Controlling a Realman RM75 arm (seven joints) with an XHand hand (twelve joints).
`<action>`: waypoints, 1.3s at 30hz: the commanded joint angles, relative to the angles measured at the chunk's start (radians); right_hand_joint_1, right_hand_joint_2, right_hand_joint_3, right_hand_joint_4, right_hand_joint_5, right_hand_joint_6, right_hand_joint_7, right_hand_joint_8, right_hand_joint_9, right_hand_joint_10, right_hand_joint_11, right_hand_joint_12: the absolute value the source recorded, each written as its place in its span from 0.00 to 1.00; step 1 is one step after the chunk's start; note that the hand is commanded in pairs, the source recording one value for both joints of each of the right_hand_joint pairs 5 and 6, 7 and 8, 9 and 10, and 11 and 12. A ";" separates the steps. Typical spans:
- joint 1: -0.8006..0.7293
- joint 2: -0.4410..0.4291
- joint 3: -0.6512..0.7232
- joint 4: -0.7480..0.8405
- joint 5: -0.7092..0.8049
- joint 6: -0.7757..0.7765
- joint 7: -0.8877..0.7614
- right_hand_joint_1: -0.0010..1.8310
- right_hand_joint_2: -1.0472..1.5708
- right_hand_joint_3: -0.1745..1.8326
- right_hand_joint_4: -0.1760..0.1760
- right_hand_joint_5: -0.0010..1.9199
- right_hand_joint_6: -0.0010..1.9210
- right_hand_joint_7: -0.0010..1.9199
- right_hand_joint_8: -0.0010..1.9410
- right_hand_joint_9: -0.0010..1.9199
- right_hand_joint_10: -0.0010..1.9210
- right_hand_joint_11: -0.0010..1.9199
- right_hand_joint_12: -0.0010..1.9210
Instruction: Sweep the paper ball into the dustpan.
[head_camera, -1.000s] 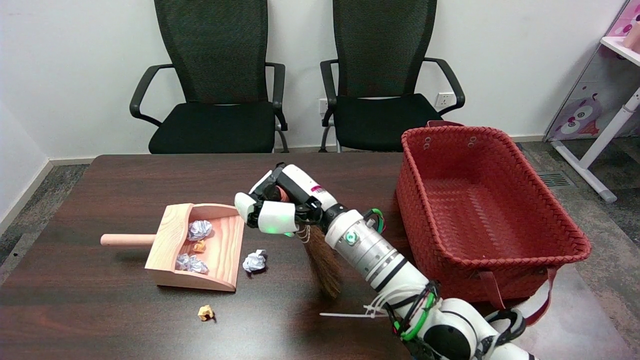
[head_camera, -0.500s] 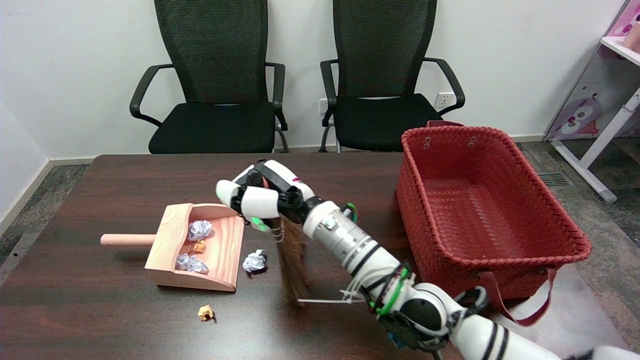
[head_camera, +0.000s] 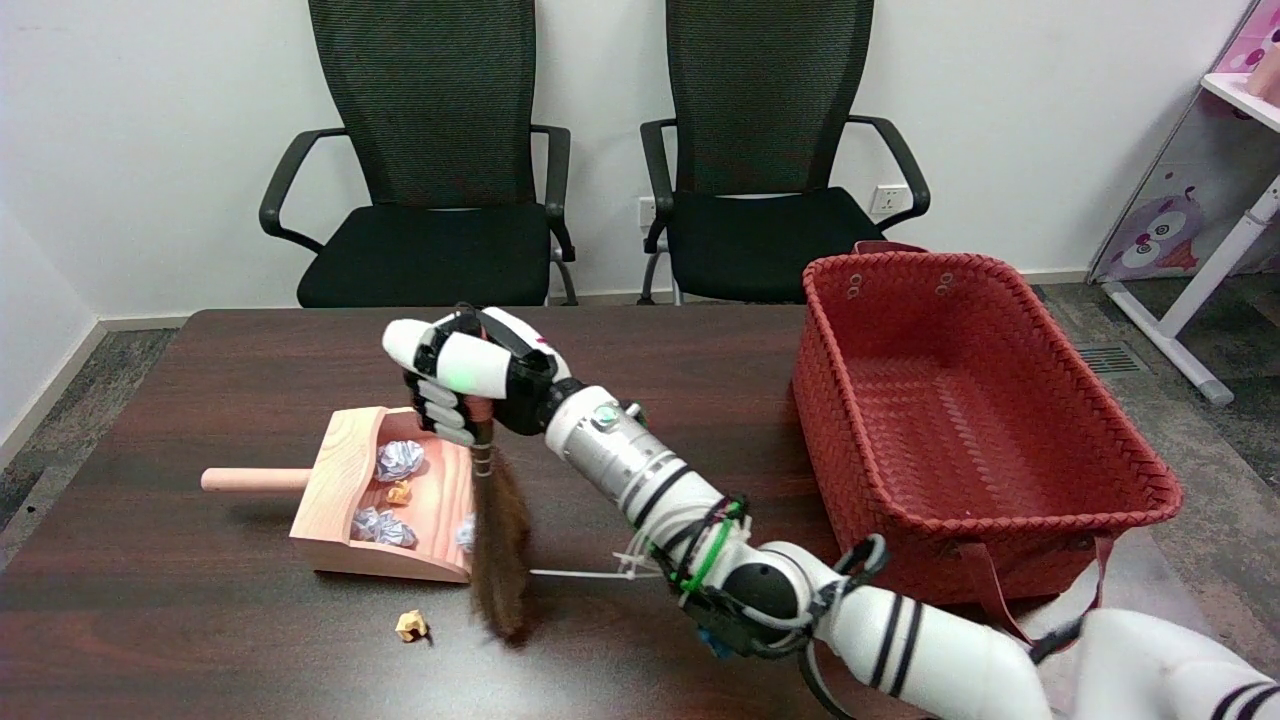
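My right hand (head_camera: 465, 372) grips the handle of a small brown broom (head_camera: 498, 545), whose bristles hang down at the open mouth of the wooden dustpan (head_camera: 345, 480). A white paper ball (head_camera: 465, 531) sits at the pan's front lip, half hidden behind the bristles. Inside the pan lie two more white paper balls (head_camera: 399, 459) (head_camera: 381, 526) and a small orange scrap (head_camera: 399, 491). Another orange paper scrap (head_camera: 411, 625) lies on the table just in front of the pan.
A large red woven basket (head_camera: 1120, 470) stands on the table's right side. Two black office chairs (head_camera: 430, 200) stand behind the dark wooden table (head_camera: 200, 620). The dustpan's round handle (head_camera: 250, 480) points left.
My hand has swung left with the broom, and the bristles have pushed the white paper ball from the table onto the dustpan's front lip.
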 joint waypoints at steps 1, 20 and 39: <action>0.240 -0.123 -0.154 0.268 0.063 -0.104 0.584 0.45 0.93 0.95 0.46 1.00 1.00 1.00 0.99 1.00 1.00 1.00 1.00; 0.257 0.099 -0.108 0.052 -0.136 -0.283 0.617 0.44 0.94 0.98 0.48 1.00 1.00 1.00 0.99 1.00 1.00 1.00 1.00; 0.052 0.712 0.240 -0.321 0.286 -0.318 0.177 0.45 1.00 1.00 0.57 1.00 1.00 1.00 0.99 1.00 1.00 1.00 1.00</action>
